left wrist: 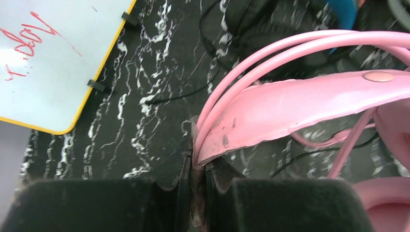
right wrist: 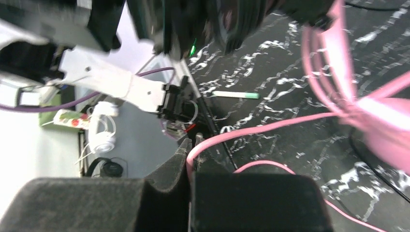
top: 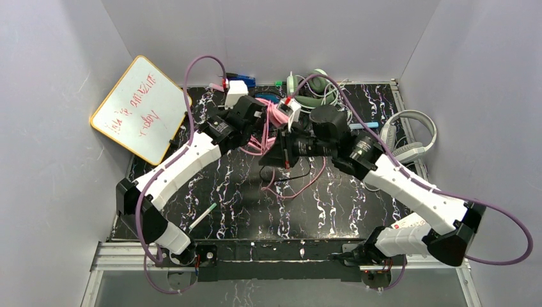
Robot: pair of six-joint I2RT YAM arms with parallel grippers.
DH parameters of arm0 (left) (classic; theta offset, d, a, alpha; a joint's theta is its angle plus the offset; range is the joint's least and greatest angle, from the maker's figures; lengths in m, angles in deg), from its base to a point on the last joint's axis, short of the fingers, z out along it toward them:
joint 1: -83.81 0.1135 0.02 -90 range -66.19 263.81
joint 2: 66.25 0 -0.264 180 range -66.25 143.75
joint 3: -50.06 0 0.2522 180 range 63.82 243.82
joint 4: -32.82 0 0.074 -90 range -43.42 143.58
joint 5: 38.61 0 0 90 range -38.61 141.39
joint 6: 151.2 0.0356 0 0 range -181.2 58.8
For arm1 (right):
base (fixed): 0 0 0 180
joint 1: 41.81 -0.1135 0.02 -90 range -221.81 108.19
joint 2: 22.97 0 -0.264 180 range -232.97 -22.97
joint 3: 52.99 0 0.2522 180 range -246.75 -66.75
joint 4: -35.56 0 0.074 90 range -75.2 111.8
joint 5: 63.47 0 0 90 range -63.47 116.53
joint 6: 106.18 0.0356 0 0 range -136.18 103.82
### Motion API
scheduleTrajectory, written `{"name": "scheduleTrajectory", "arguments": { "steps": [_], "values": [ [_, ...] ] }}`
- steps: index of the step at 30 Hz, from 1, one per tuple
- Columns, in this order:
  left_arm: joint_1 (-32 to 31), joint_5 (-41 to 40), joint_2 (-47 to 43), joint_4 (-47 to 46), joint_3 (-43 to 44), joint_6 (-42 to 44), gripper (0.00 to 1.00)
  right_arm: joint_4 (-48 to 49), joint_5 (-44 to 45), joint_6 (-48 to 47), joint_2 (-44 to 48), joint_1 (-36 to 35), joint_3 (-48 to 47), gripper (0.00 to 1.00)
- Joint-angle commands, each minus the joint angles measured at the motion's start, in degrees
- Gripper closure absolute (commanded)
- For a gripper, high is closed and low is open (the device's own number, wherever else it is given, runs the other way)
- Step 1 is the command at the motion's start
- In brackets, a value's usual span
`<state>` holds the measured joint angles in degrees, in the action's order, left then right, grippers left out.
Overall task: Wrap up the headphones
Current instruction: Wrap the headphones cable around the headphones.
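Left gripper (left wrist: 196,164) was clamped on the headband of the all-pink padded over-ear headphones (left wrist: 295,104), over the mid-rear of the black white-veined marble table (left wrist: 140,96). Right gripper (right wrist: 190,157) was pinched tight on the thin pink cord (right wrist: 270,126). White-grey over-ear headset (top: 409,137) lay at the table's right edge.

The near half of the desk (top: 255,220) lies open between the arm bases, with only a marker (top: 202,217) toward the near-left corner. The far middle is crowded: both arms meet there over the pink headphones (left wrist: 300,104), whose cord (right wrist: 270,126) loops toward the centre. A whiteboard (top: 142,109) blocks the far-left corner; white headphones (top: 412,137) sit at the right edge. Another headset (top: 311,100) lies against the far edge.
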<state>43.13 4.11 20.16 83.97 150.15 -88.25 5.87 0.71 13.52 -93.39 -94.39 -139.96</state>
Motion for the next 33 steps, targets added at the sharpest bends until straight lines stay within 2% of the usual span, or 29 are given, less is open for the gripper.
{"name": "scheduleTrajectory", "arguments": {
  "steps": [1,4,9,12,19,23,30,33],
  "values": [
    [0.14,-1.63,-3.58,-4.67,-4.86,6.57,1.00,-14.09,9.50,-4.47,-3.50,-0.15,-11.48,0.99],
    [-0.03,1.18,-6.07,-6.01,-9.33,12.41,1.00,-20.57,16.02,-7.86,-6.06,-0.04,-15.83,0.99],
    [-0.40,3.50,-10.86,-8.03,-14.58,21.36,1.00,-25.42,25.26,-13.73,-6.91,-0.02,-17.28,0.99],
    [-0.86,4.71,-11.73,-7.51,-15.55,25.67,1.00,-26.28,30.05,-15.83,-7.18,0.04,-17.30,0.93],
    [-1.40,14.97,-11.05,0.02,-11.53,28.26,1.00,-27.76,39.24,-17.50,-8.77,0.03,-17.07,0.93],
    [-1.86,20.45,-10.74,4.30,-8.32,29.98,1.00,-27.35,43.16,-18.29,-8.85,0.10,-16.20,0.88],
    [-3.06,23.35,-10.92,9.92,-5.48,31.07,1.00,-27.03,44.31,-18.70,-9.86,0.11,-16.09,0.84],
    [-3.26,22.77,-11.83,10.70,-5.85,30.69,1.00,-27.22,44.64,-18.54,-10.09,0.11,-16.34,0.77]
  ]
}}
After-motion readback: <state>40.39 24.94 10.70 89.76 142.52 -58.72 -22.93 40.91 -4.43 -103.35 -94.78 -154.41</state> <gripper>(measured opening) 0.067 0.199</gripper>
